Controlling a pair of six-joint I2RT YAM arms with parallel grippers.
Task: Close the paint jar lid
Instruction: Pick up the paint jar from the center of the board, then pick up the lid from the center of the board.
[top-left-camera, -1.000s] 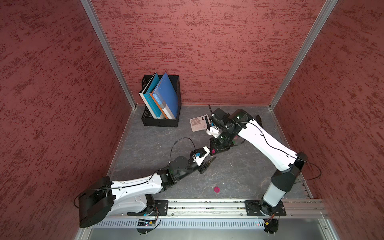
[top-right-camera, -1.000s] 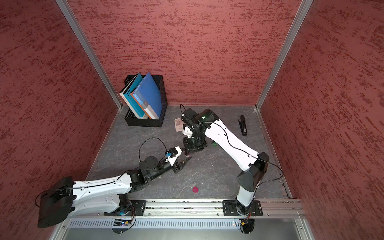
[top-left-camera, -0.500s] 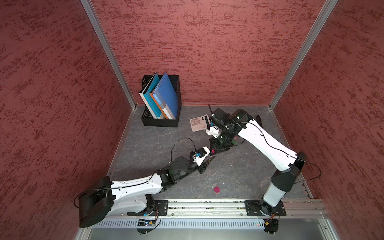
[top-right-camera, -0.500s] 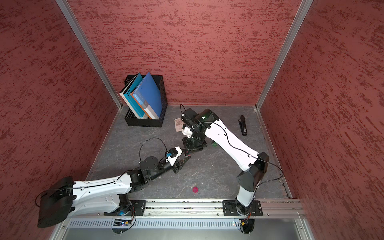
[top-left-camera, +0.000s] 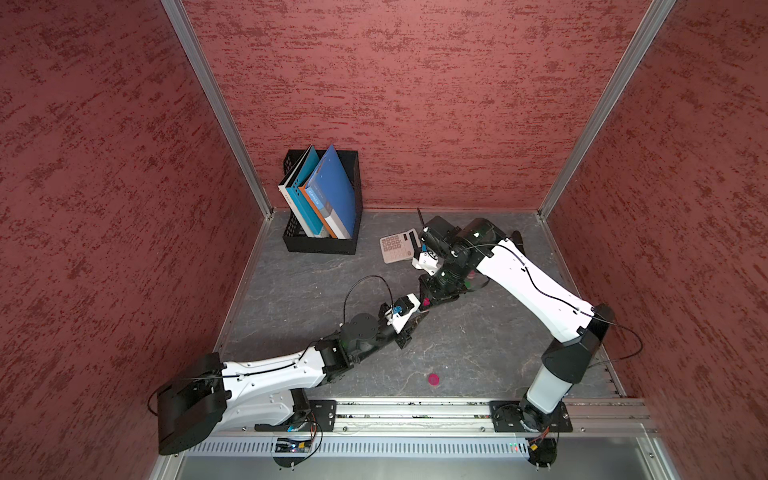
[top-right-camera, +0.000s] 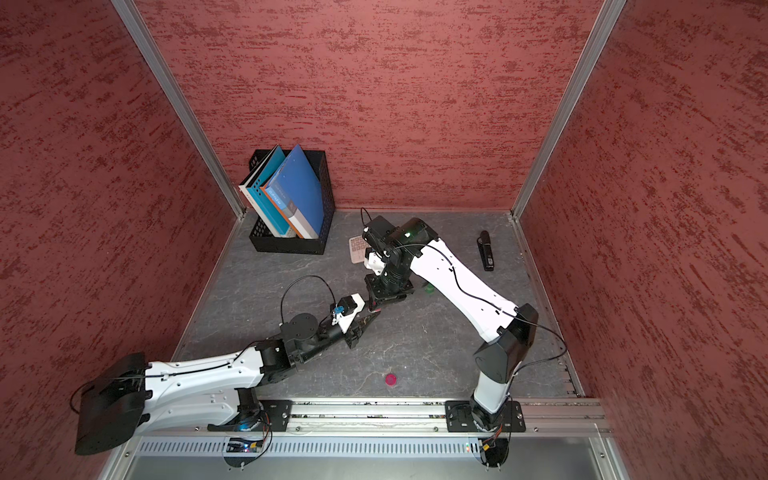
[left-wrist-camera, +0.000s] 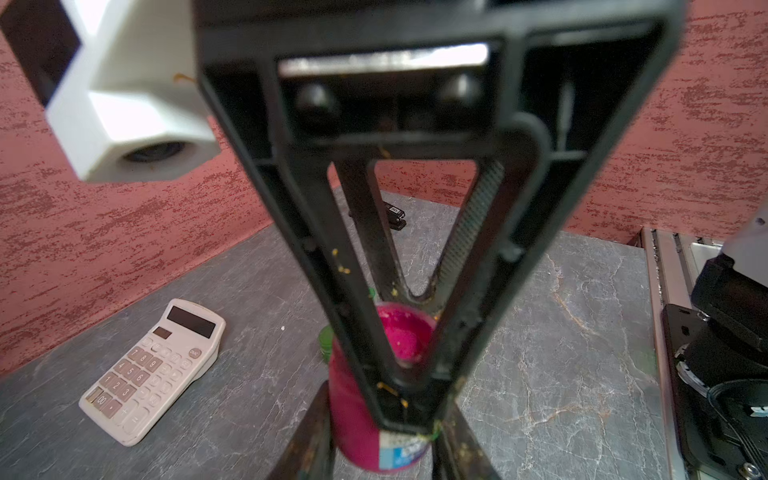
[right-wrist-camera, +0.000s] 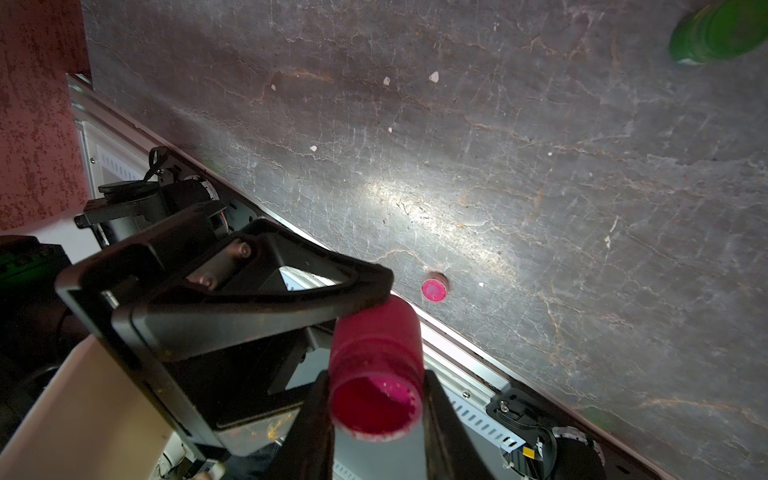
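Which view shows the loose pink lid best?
The right wrist view: the pink lid lies unobstructed on the table, closest and sharpest. In both top views the lid is only a small dot near the front rail. The left wrist view misses it.

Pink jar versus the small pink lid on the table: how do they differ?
The pink jar is a tall open cylinder; the pink lid is a small flat disc. The jar is clamped by the left gripper and right gripper; the lid lies loose on the table. Both are pink.

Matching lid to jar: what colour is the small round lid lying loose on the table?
The lid is magenta pink, clearest in the right wrist view.
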